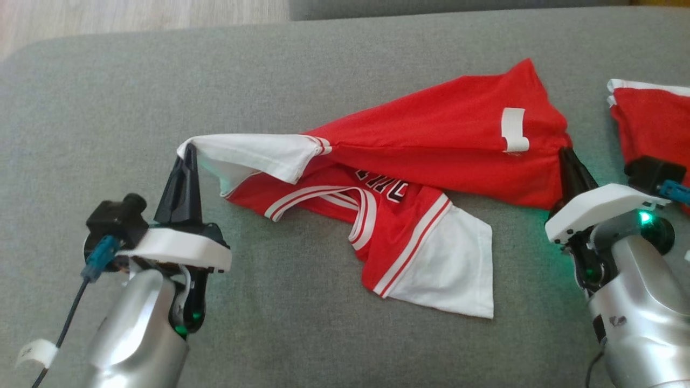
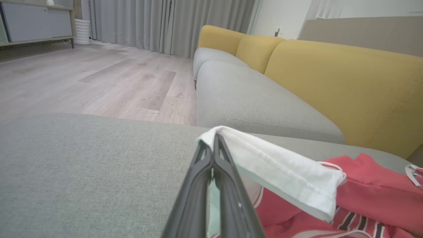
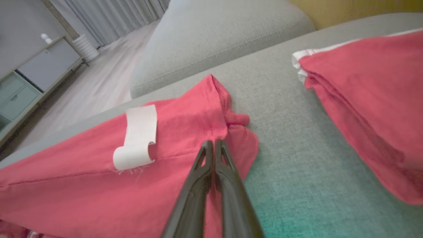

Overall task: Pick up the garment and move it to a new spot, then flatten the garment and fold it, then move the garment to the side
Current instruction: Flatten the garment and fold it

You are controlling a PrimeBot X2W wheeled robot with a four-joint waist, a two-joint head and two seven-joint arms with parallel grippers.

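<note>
At garment ends, left pincer and right pincer, seemingly clamped.

Nothing readable: dark lettering on red garment half hidden under a fold; white label without legible print.

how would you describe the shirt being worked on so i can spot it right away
On the wide grey cushion, look at the middle, left of the folded red pile. The shirt sprawls unfolded, red with white sleeves, striped collar showing and a white tag curling off it.
</note>
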